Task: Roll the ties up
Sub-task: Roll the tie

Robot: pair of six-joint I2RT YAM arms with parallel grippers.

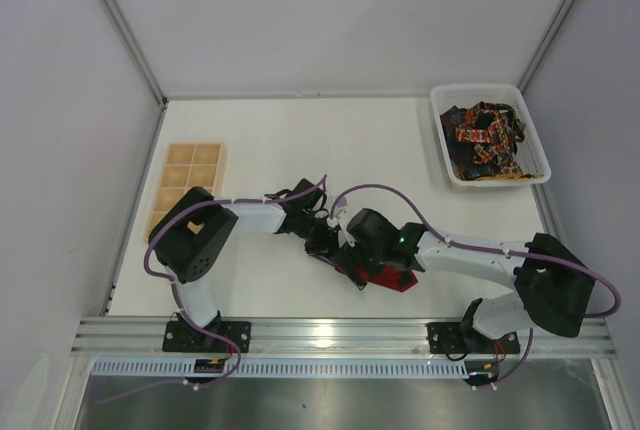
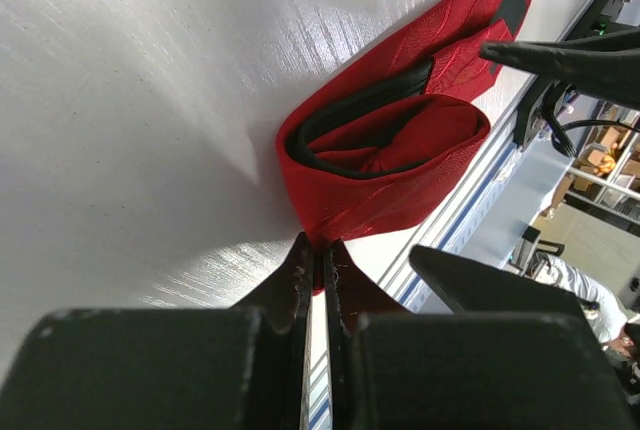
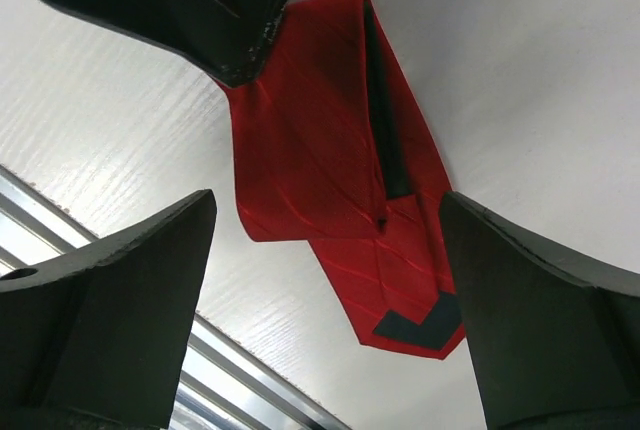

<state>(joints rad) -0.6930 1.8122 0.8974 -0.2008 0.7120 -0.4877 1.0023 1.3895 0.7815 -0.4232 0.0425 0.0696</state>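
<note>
A plain red tie (image 1: pixel 388 278) lies near the table's front edge, its body folded into a loose loop (image 2: pixel 385 155). Its pointed end with dark lining (image 3: pixel 418 325) lies flat on the table. My left gripper (image 2: pixel 320 250) is shut on the red fabric at the edge of the loop. My right gripper (image 3: pixel 325 295) hovers open just above the tie, one finger (image 3: pixel 110 290) on each side of the pointed end and neither touching the cloth. Dark patterned ties (image 1: pixel 487 138) lie piled in a bin at the back right.
The white bin (image 1: pixel 445 165) stands at the back right corner. A wooden tray with square compartments (image 1: pixel 187 182) sits at the left. The aluminium rail (image 1: pixel 340 330) runs along the front edge, close to the tie. The two grippers are almost touching.
</note>
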